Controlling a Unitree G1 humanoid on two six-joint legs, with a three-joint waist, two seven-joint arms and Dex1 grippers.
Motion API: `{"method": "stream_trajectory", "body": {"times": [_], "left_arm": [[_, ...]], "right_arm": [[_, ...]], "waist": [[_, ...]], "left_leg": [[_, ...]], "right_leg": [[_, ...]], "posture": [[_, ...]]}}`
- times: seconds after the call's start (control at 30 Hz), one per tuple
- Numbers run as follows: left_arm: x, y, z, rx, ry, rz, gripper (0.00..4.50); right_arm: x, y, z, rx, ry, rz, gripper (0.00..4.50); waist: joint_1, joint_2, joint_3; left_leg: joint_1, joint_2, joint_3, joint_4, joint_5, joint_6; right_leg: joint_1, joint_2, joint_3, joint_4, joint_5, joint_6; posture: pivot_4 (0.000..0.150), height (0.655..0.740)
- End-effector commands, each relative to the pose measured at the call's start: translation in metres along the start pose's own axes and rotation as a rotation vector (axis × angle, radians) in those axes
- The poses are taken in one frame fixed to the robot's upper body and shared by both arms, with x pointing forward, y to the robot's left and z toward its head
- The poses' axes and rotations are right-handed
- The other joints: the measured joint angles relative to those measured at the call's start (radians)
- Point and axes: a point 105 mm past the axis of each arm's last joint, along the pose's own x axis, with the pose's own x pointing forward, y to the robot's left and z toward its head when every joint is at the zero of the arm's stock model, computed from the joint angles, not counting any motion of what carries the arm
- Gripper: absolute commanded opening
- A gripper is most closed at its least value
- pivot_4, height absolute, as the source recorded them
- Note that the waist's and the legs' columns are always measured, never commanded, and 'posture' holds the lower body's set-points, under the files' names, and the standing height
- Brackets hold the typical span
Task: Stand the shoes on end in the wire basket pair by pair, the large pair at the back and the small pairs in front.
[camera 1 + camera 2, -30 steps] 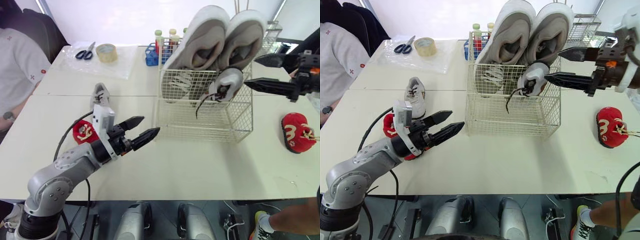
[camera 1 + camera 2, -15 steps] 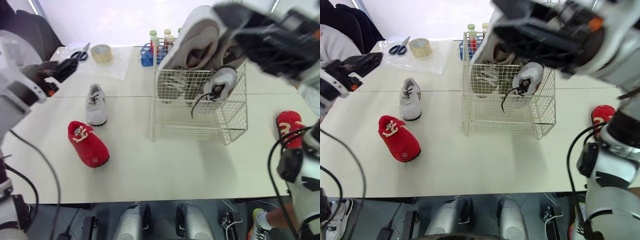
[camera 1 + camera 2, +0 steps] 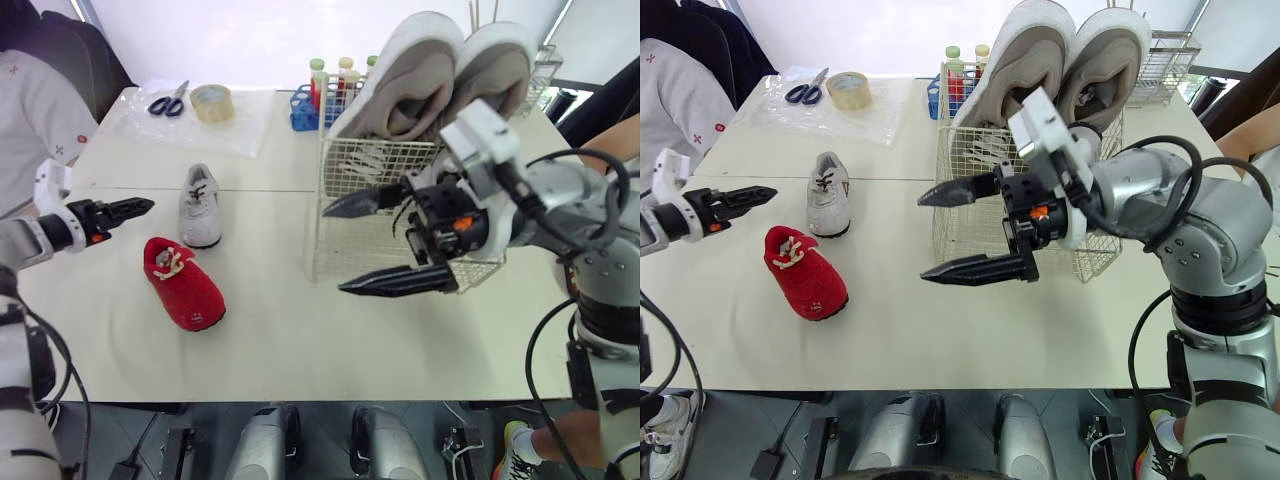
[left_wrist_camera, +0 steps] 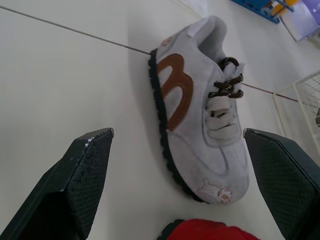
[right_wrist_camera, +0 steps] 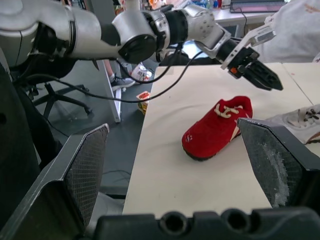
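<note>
Right gripper (image 3: 922,237) above white table (image 3: 940,335)

We find one letter-like sign: a brown emblem (image 4: 175,92) shaped like a lowercase "m", set on the side of the grey shoe (image 4: 200,140). Near that shoe's toe we see a small pink printed figure (image 4: 215,190), too small to make out. On the person's pale garment (image 3: 40,110) we note small red cross-shaped marks (image 3: 15,72). We can read no words or numbers.

The red shoe (image 3: 185,288) has pale laces; the white shoe (image 4: 200,125), a brown side mark.
</note>
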Motion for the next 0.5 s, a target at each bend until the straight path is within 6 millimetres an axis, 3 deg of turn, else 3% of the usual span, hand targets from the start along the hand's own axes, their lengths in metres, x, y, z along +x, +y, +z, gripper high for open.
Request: {"method": "stream_trajectory", "body": {"times": [0.03, 0.37, 0.43, 0.5], "left_arm": [[0.005, -0.007, 0.014, 0.053, -0.042, -0.02, 4.35], [0.067, -0.016, -0.007, 0.122, -0.043, 0.104, 4.35], [0.072, -0.017, -0.006, 0.106, -0.07, 0.122, 3.82], [0.075, -0.02, -0.005, 0.099, -0.083, 0.123, 3.0]], "right_arm": [[-0.003, 0.003, 0.002, -0.054, 0.024, -0.024, 4.49], [-0.01, -0.001, 0.003, -0.039, 0.03, -0.136, 4.49], [-0.01, -0.001, 0.004, -0.036, 0.03, -0.155, 4.5], [-0.011, 0.0, 0.005, -0.032, 0.029, -0.173, 4.5]], "waist": [[0.0, -0.001, 0.0], [0.002, -0.002, 0.0], [0.003, -0.002, 0.0], [0.002, -0.002, 0.0]], "left_leg": [[0.0, 0.0, 0.0, 0.0, 0.0, 0.0], [0.0, 0.0, 0.0, 0.0, 0.0, 0.0], [0.0, 0.0, 0.0, 0.0, 0.0, 0.0], [0.0, 0.0, 0.0, 0.0, 0.0, 0.0]], "right_leg": [[0.0, 0.0, 0.0, 0.0, 0.0, 0.0], [-0.001, -0.003, 0.0, 0.001, 0.001, 0.001], [-0.001, -0.004, 0.0, 0.001, 0.001, 0.001], [-0.001, -0.004, 0.0, 0.001, 0.001, 0.001]], "posture": [[0.15, 0.7371], [0.15, 0.7371], [0.15, 0.7371], [0.15, 0.7371]]}}
